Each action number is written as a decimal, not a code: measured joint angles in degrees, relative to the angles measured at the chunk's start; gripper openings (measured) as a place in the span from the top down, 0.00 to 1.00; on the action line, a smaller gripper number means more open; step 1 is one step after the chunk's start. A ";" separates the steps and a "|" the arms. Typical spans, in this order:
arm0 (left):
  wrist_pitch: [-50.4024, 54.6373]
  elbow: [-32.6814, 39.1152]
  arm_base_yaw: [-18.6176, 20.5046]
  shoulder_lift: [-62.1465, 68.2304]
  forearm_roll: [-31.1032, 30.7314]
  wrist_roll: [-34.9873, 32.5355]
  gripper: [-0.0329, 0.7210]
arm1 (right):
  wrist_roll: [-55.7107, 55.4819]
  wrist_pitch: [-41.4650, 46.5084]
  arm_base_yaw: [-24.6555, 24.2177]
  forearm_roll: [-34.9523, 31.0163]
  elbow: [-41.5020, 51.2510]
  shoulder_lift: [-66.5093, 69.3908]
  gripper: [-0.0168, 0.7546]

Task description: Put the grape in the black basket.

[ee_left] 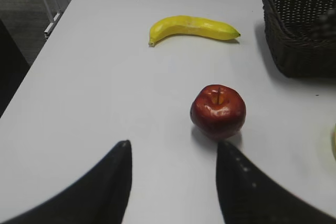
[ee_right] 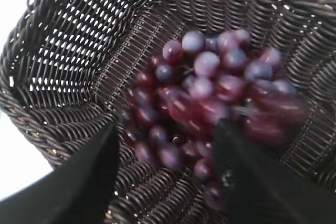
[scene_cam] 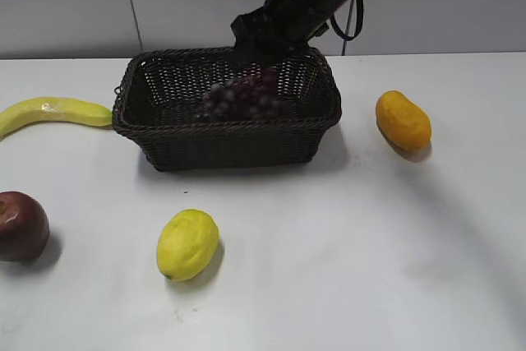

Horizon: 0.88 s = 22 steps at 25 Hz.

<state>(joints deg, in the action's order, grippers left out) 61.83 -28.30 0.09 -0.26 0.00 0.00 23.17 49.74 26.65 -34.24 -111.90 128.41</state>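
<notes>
Right hand point(ee_right: 165, 145) spread above the black basket point(scene_cam: 226, 141), the grape point(ee_right: 210, 103) blurred inside it, whether resting or dropping we cannot tell; left hand point(ee_left: 173, 174) spread over the worktop point(ee_left: 105, 87); we judge an early withdrawal could snag stem or rim.

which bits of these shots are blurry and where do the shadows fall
Exterior view: the grape is smeared with motion blur inside the black basket; soft shadows hug the lemon and mango. Right wrist view: grapes blurred, weave sharper. Left wrist view: sharp apple, faint shadow below it.
</notes>
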 joint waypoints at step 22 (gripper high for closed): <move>0.00 0.00 0.00 0.00 0.00 0.00 0.31 | -13.98 19.22 0.07 24.68 -5.01 -18.92 0.17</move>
<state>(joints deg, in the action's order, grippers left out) 61.83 -28.30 0.09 -0.26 0.00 0.00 9.18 68.97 26.71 -9.56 -116.92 109.49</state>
